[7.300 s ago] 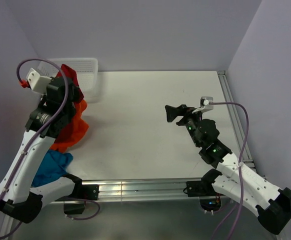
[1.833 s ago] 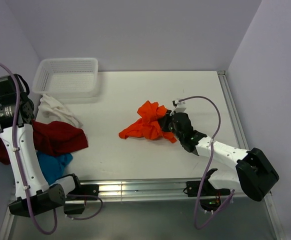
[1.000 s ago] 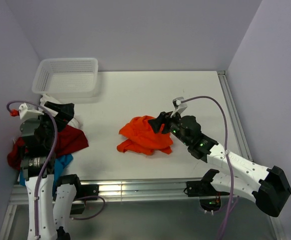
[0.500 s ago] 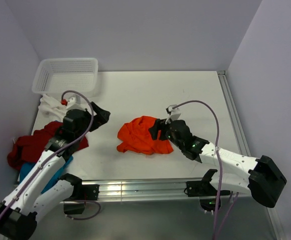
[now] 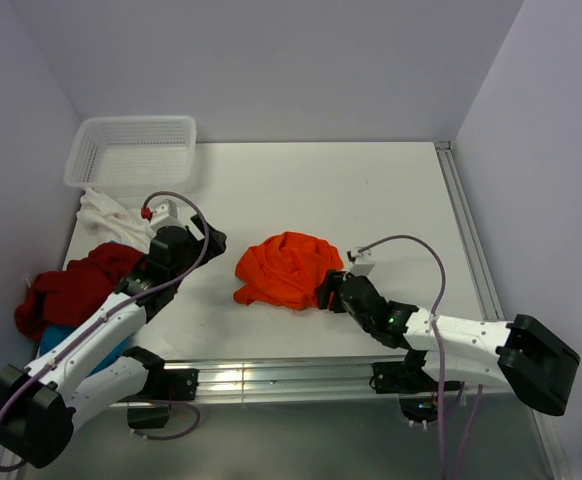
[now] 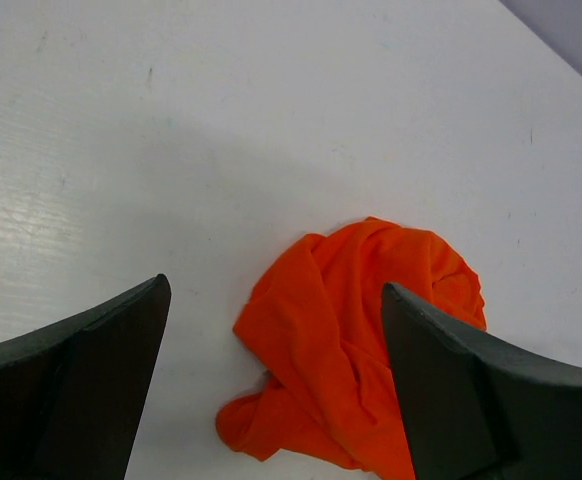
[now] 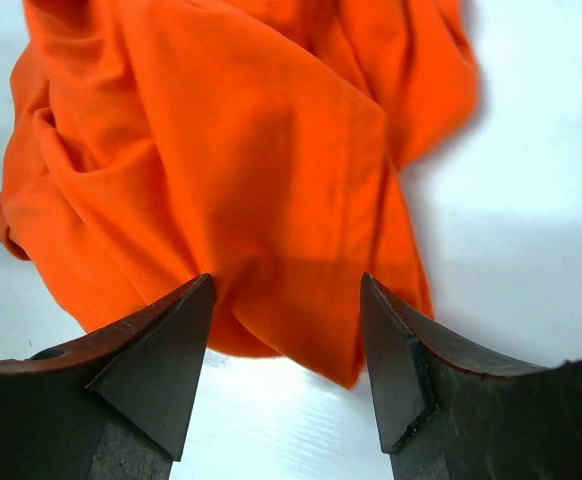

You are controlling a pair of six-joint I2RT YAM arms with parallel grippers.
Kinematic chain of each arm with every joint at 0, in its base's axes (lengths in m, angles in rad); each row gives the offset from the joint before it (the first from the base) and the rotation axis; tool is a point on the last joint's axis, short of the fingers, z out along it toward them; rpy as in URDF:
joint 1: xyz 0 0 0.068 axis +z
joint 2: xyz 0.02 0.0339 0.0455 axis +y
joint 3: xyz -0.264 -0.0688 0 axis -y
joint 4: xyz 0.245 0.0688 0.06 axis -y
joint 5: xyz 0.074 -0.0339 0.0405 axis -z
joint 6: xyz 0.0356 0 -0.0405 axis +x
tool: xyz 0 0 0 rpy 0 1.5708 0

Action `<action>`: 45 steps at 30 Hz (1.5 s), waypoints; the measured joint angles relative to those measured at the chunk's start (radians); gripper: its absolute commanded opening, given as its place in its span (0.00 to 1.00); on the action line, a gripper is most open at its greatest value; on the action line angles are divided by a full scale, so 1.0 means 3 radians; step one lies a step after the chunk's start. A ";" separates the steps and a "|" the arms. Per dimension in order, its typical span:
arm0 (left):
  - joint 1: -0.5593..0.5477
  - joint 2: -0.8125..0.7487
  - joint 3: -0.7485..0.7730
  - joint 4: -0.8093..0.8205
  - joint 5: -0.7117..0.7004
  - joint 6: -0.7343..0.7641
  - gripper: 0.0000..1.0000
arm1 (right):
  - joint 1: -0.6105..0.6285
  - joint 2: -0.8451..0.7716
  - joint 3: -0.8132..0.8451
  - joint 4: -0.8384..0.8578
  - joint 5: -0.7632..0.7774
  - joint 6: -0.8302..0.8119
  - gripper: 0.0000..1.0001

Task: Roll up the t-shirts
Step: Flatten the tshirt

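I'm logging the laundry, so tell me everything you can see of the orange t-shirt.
The orange t-shirt is bright, soft, creased fabric, crumpled into a loose heap, not rolled, lying on the white table near its middle. The right pincer hangs open over its near right edge; the left pincer, open, is apart from it.

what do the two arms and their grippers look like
The left arm and right arm have white links and black joints. A lilac cable loops along each. The left gripper and right gripper are black with wedge-shaped fingers. A green light glows on the right arm.
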 measured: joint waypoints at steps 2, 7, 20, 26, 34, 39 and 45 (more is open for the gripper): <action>0.0000 -0.0086 -0.0045 0.0011 -0.0070 -0.0001 0.92 | 0.0022 -0.0142 -0.0094 -0.0028 0.0070 0.0092 0.67; 0.0000 -0.0292 -0.0104 0.0003 -0.0272 -0.0013 0.92 | 0.0034 -0.0379 -0.0215 -0.0060 0.0181 0.0304 0.67; 0.0000 -0.0713 -0.0308 0.0060 -0.0408 0.0084 0.84 | 0.0045 0.0165 -0.0287 0.0261 0.0188 0.0510 0.43; 0.0000 -0.0595 -0.0308 0.0095 -0.0411 0.0118 0.99 | 0.0050 0.0317 -0.0281 0.0380 0.0106 0.0559 0.07; 0.0000 -0.0004 -0.0289 0.0189 -0.0251 0.0206 1.00 | 0.0050 -0.0264 0.0088 -0.0088 0.0210 0.0478 0.00; 0.0000 0.0184 -0.0281 0.0356 -0.0065 0.0256 1.00 | 0.0046 -0.0670 0.0448 -0.0366 0.0435 0.0366 0.00; 0.0000 0.0338 -0.0259 0.0441 0.0071 0.0306 0.99 | -0.0029 -0.0815 0.0665 -0.0571 0.0579 0.0266 0.00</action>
